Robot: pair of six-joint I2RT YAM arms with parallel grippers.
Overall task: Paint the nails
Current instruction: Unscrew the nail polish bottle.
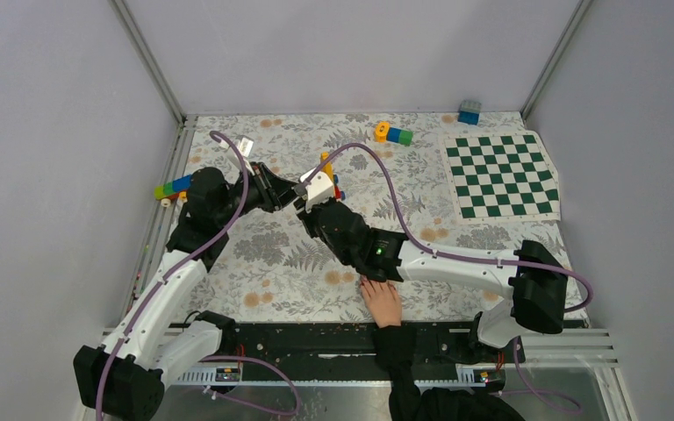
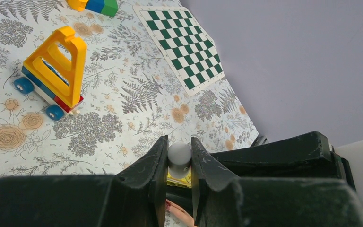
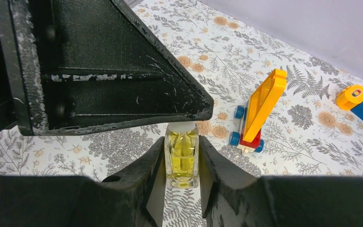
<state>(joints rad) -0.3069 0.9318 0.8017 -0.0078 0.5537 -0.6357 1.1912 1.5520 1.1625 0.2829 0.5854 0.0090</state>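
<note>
hand: lies flat at the near edge of the table, black sleeve, fingertips just by the right arm.
nails: dark red and tiny; one peeks out below the bottle in the left wrist view.
right gripper: farther in, clamped tight on the glass sides of the bottle, yellow liquid inside.
left gripper: meets it head on, pinched shut on the round grey cap atop that bottle.
toy car: beyond the pair, clear of both.
risk, slip: if the cap is stiff, the smooth glass could turn or slide in the right jaws.
risk, spill: the bottle looks tilted, so once the cap comes free the liquid could run out onto the table.
risk, bump: the right arm sits close over the fingers, and a wide swing could knock them.
nails vs grippers: nearer than both grippers, apart from them, nothing touching them yet.
</note>
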